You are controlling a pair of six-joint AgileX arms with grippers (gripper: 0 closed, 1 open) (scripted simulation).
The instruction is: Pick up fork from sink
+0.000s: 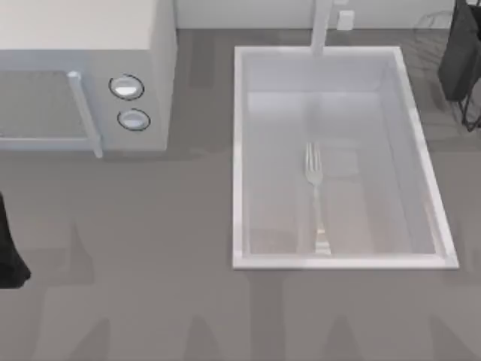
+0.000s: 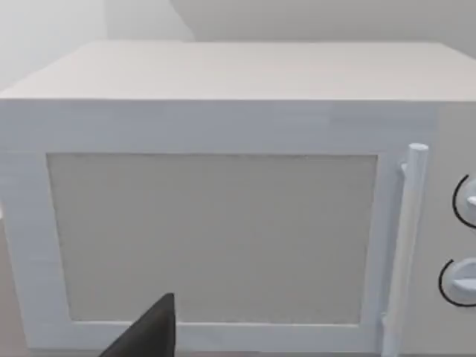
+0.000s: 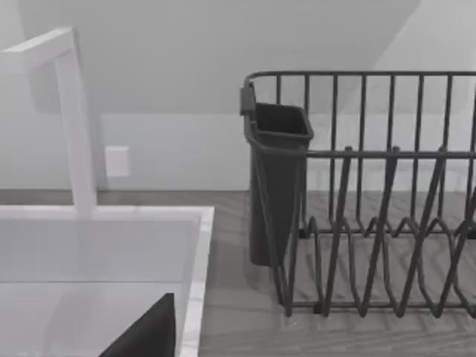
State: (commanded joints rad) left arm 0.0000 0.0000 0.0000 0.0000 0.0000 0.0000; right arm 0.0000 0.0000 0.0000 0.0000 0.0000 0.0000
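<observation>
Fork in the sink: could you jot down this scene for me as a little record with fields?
fork: lying flat on the sink bottom, tines toward the faucet, untouched
sink: pale basin right of centre, white faucet at its far rim
microwave: white, door shut, at the table's left
dish rack: dark wire, with a cutlery cup, beside the sink
left arm: at the left edge, facing the microwave
right arm: at the far right, near the rack

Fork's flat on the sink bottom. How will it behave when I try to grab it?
The fork looks like thin shiny metal, so probably stiff but slippery between the fingers. It lies flat on the sink floor, so it may slide rather than lift. Its slim handle likely suits a pinch across the width.
</observation>
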